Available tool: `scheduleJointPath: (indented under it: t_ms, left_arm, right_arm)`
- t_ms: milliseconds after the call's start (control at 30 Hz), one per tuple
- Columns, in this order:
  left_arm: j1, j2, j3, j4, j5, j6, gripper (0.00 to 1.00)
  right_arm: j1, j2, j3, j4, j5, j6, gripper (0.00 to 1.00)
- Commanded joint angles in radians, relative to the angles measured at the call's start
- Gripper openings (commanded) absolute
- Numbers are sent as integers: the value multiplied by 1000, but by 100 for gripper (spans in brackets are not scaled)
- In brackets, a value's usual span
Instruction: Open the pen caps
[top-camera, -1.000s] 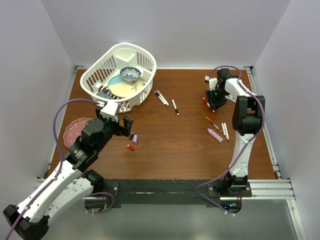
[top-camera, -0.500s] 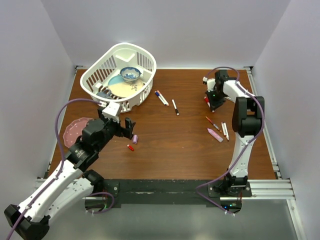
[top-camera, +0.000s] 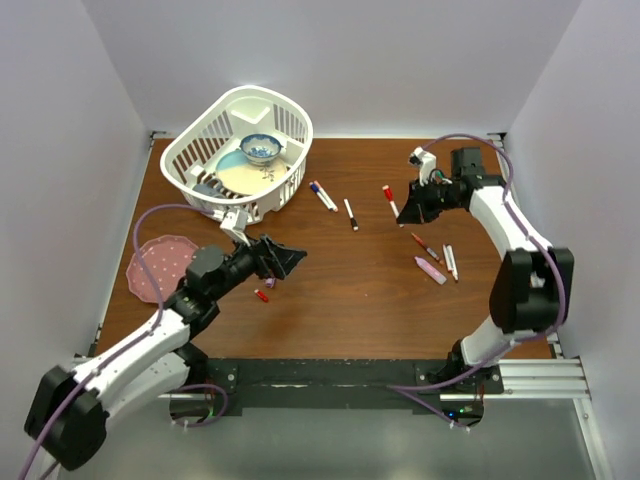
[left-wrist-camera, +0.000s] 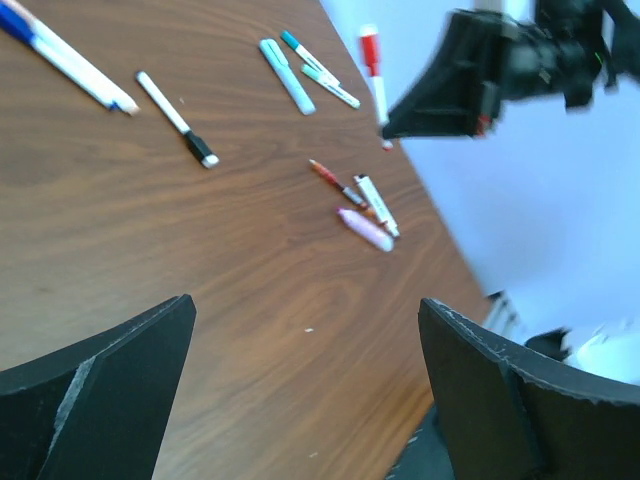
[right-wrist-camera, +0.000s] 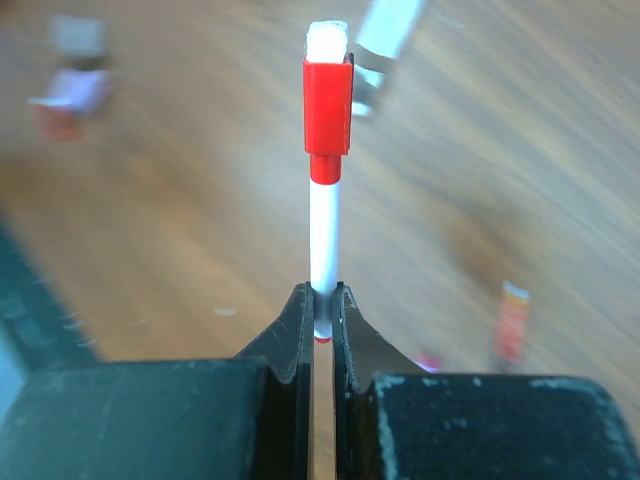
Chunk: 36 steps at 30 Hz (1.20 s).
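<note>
Pen handling first: the red-capped pen (right-wrist-camera: 322, 230) is pinched at its bare tail end by the right gripper (right-wrist-camera: 320, 300). The jaws are pressed together on the white barrel. The pen stands out from them, lifted above the worktop (top-camera: 340, 300), with the red cap (right-wrist-camera: 328, 105) at the far end.

It looks very light and stiff, a thin smooth plastic tube, so I judge it likely to slip or swivel in the pinch if pulled off-axis. The cap is probably a snug push-fit. The best hold seems to be across the red sleeve itself, pulling straight along the barrel.

The left gripper (left-wrist-camera: 305, 310) is spread wide and empty, over the worktop and well apart from the held pen.

Counting pens:
- One is held.
- Two pens, one blue-ended, lie side by side.
- One black-ended pen (left-wrist-camera: 175, 118) lies near them.
- One light-blue pen (left-wrist-camera: 287, 77) lies beside at least one teal pen (left-wrist-camera: 320, 70); blur hides whether there is a second.
- A close cluster of four is made up of a red-brown pen (left-wrist-camera: 335, 182), two white pens (left-wrist-camera: 377, 205) and a pink pen (left-wrist-camera: 365, 230).

That makes ten pens at least.

Two loose caps show near the left gripper, a small red cap (top-camera: 261, 295) and a purple cap (top-camera: 270, 283). There is also one white basket (top-camera: 290, 125) holding one bowl (top-camera: 261, 149), and one pink plate (top-camera: 160, 265).
</note>
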Motion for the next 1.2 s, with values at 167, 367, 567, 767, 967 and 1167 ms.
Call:
scheduleJointPath:
  t_ms: [167,367,567,767,967,1167]
  left_arm:
    - [-122,351,217,338,-149,-180,100]
    - [-191,546,445,240,-306,-168,100]
    - [-255,745,672,71,-399,-163,96]
    - [-297,853,835,-58,-459,-117,84]
    - [-326,900,912,-147,-527,-54,69]
    - [-331,905,918,-141,-564,-25,58]
  right_arm:
    - [-1,-178,-153,114,-417,46,0]
    - [5,-163,-144,94,-415,34,0]
    - [28,-149,-136,78,-400,22,0]
    - [42,-144,-126,61,-379,8,0]
    - [51,-144,-124,59,-357,2,0]
    - [59,-143,-126,58,-343,-3,0]
